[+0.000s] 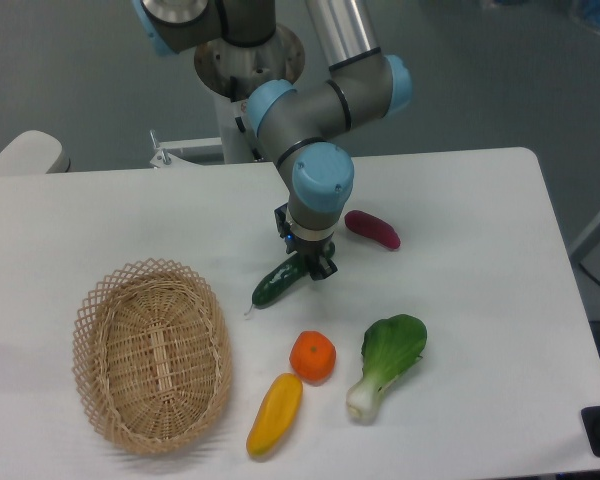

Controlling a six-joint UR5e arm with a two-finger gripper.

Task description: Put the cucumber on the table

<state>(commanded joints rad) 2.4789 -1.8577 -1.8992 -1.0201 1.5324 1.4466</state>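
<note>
The dark green cucumber lies slanted low over the white table, its thin stem tip pointing down-left toward the basket. My gripper points straight down and is opening at the cucumber's upper right end. Whether the cucumber's lower end touches the tabletop I cannot tell. The fingers are mostly hidden under the wrist.
An oval wicker basket sits at the left front. An orange, a yellow vegetable and a bok choy lie in front of the gripper. A dark red vegetable lies just right of the wrist.
</note>
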